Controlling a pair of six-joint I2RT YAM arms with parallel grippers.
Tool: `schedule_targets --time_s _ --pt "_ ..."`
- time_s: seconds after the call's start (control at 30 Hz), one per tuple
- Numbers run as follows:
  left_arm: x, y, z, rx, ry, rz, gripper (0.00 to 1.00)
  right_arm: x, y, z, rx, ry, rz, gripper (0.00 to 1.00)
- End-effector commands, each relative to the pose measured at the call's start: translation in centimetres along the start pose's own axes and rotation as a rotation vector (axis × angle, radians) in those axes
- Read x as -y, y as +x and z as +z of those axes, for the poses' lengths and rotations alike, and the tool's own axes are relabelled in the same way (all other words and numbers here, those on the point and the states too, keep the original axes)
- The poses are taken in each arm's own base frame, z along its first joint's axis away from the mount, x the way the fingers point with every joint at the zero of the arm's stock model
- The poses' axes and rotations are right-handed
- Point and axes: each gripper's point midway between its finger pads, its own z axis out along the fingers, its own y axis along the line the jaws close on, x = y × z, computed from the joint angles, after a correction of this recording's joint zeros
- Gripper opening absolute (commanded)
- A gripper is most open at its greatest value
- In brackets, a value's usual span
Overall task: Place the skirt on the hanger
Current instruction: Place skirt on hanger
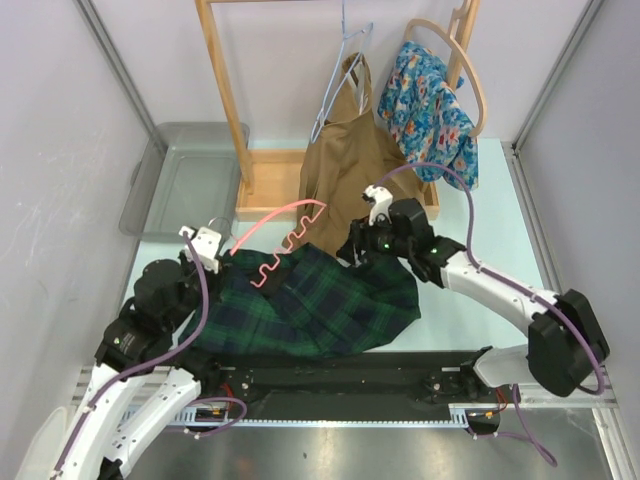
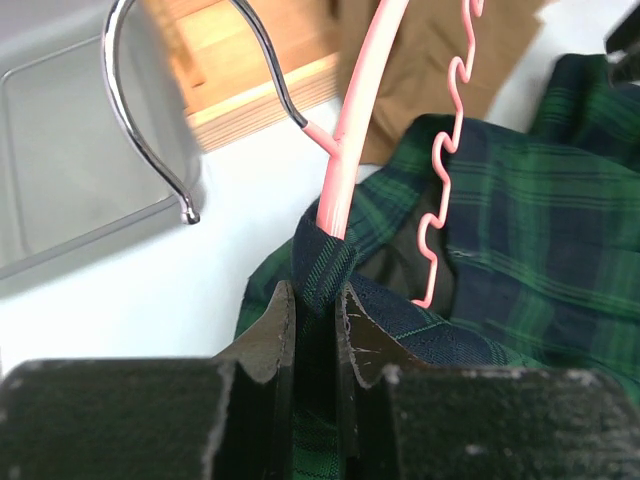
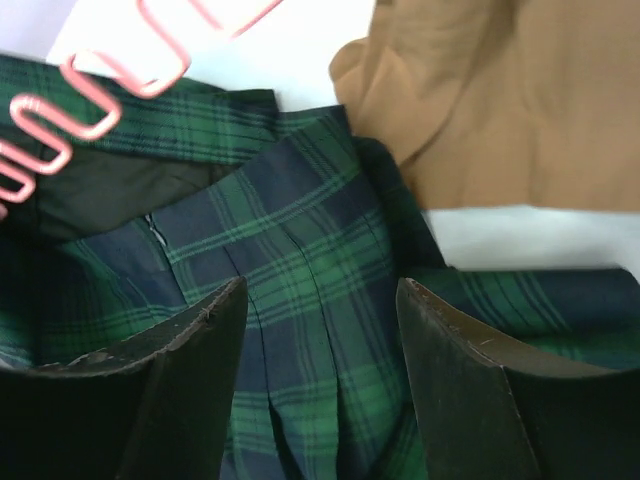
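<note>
The plaid skirt point(image 1: 320, 305) is lying spread on the pale table point(image 1: 495, 235) between the two arms, with its waistband toward the far side. The pink hanger point(image 1: 275, 240) is resting across the left end of the waistband. Its wavy lower bar is crossing the dark lining at the waist opening, and its metal hook point(image 2: 130, 110) is pointing toward the clear bin point(image 1: 185, 175) at far left.

The left gripper point(image 2: 318, 315) is nearly closed, with its fingers pinching a fold of the waistband just where one hanger arm is running into the cloth. The fold is covering that arm's end, so I cannot tell whether the pads are also gripping the arm.

The right gripper point(image 3: 320, 370) is hovering over the right part of the waistband with its fingers wide apart and nothing between them. I cannot tell whether the tips are touching the fabric.

Surroundings: the wooden rack point(image 1: 222, 90) is standing at the far edge, its base just beyond the hanger. A tan garment point(image 1: 345, 170) is hanging from the rack. Its hem is draping onto the table against the skirt's far edge, just beside the right gripper and crowding that side. A floral garment point(image 1: 430, 100) is hanging further right, with the right arm's purple cable point(image 1: 462, 185) looping in front of it.
</note>
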Motion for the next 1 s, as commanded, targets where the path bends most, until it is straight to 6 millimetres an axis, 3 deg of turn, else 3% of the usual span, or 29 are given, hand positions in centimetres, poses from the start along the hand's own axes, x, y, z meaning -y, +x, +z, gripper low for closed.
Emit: schedule_targets --time_s 0.0,0.13,0.27,0.43,0.53,0.63,0.67,0.77,0.83,0.97 --pt "-1.6 -2.1 0.6 0.071 -0.1 -0.036 0.0 -2.0 -2.5 2.3 0.099 -0.063 -0.105 0.65" --pt "-1.7 -1.9 0.9 0.063 -0.107 -0.034 0.0 -1.8 -3.8 4.6 0.19 -0.02 -0.126 0.65" --pt "-1.7 -2.0 1.1 0.061 -0.107 -0.03 0.0 -2.8 -3.6 6.8 0.209 -0.045 -0.17 0.66" --pt "-1.4 -2.1 1.2 0.058 -0.089 -0.028 0.0 -2.4 -1.1 9.5 0.125 -0.039 -0.195 0.66" --pt "-1.3 -2.0 1.3 0.057 -0.084 -0.03 0.0 -2.5 -0.8 10.3 0.118 -0.034 -0.201 0.61" --pt "-1.2 -1.9 1.3 0.054 -0.077 -0.03 0.0 -1.9 -0.4 11.1 0.105 -0.004 -0.192 0.4" --pt "-1.2 -2.0 1.3 0.055 -0.076 -0.032 0.0 -1.7 -0.3 11.3 0.104 0.01 -0.193 0.22" --pt "-1.0 -1.9 1.3 0.054 -0.068 -0.031 0.0 -1.1 -0.4 11.1 0.098 0.057 -0.193 0.0" --pt "-1.1 -2.0 1.3 0.057 -0.067 -0.027 0.0 -0.4 -0.6 10.7 0.097 0.103 -0.189 0.0" --pt "-0.8 -2.1 1.2 0.064 -0.054 -0.023 0.0 0.1 -2.3 8.0 0.126 0.193 -0.195 0.0"
